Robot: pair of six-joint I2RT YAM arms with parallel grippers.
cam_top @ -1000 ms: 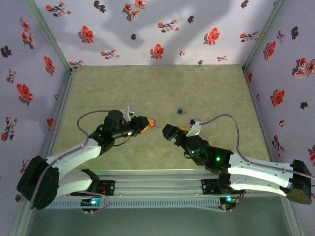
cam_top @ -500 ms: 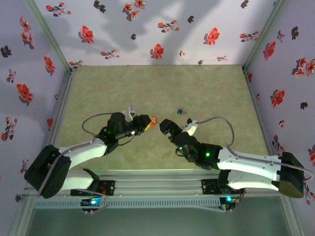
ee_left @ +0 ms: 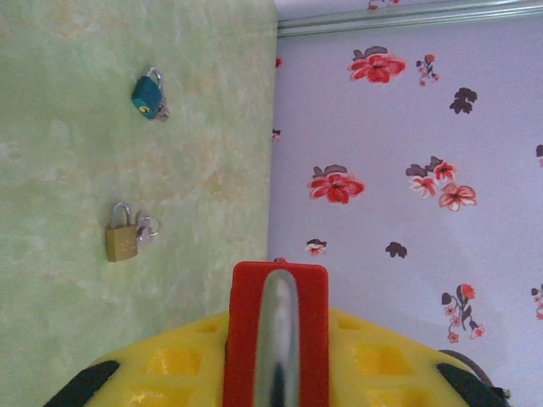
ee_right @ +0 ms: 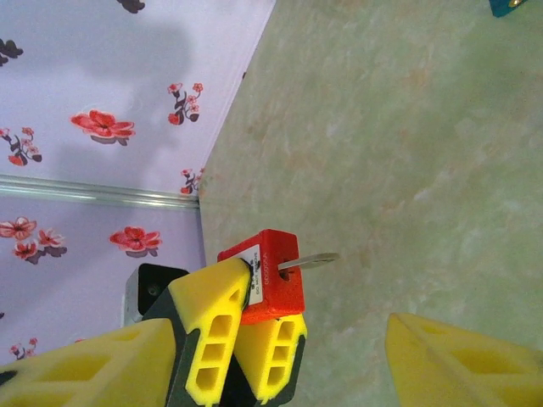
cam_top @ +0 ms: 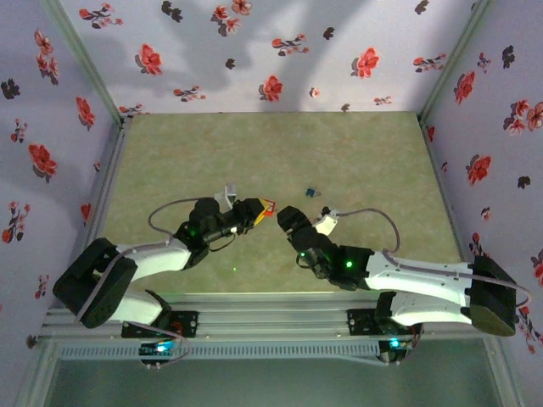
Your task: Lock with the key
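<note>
The green mottled tabletop [cam_top: 271,153] is closed in on the left, right and far sides by pale walls [cam_top: 254,51] printed with red and dark flowers. The white-and-black left arm [cam_top: 153,259] reaches from the near left corner toward the middle. The right arm [cam_top: 416,275] comes in from the near right, and the two tips meet close together a little near of the tabletop's centre. The left claw [cam_top: 257,209] is clamped on a red block-shaped padlock [ee_right: 270,280], its yellow fingers [ee_right: 216,326] pressing the body from both sides. The padlock sits at the claw's tip, over the middle of the tabletop, facing the right arm. The right claw [cam_top: 287,218] stands just right of that padlock without touching it. Its yellow fingers [ee_right: 458,365] are apart with nothing between them. In the left wrist view a brass padlock [ee_left: 123,239] with a small ring of keys lies flat on the tabletop. A smaller teal padlock [cam_top: 311,192] rests apart from it, lying far and right of the two claws in the overhead view. A thin silver key [ee_right: 310,260] sticks out of the red padlock's body on the side turned toward the right claw, with its flat bow free in the air.
</note>
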